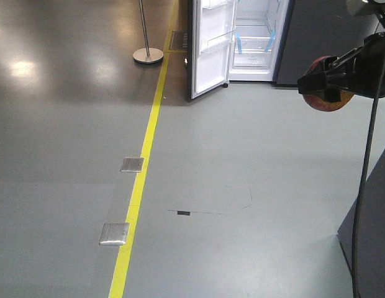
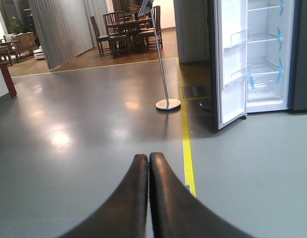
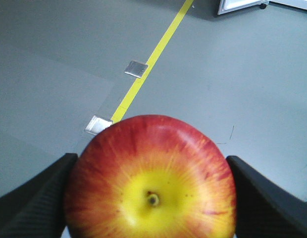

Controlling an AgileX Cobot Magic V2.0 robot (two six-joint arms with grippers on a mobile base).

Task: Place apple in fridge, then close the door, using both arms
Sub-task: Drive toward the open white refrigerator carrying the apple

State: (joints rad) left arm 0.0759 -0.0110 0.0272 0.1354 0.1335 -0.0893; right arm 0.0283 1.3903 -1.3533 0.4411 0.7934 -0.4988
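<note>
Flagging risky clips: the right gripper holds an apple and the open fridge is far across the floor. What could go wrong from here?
1. The right gripper pinches the apple only at its sides; round and glossy, it could slip on the way to the fridge.
2. The open door juts toward the approach path; the robot might clip it.

Grey floor [image 1: 261, 143] — yellow line [image 1: 147, 146], two metal plates [image 1: 131, 164] beside it; round stand base [image 1: 148, 56] and fridge [image 1: 251, 43] standing beyond.
</note>
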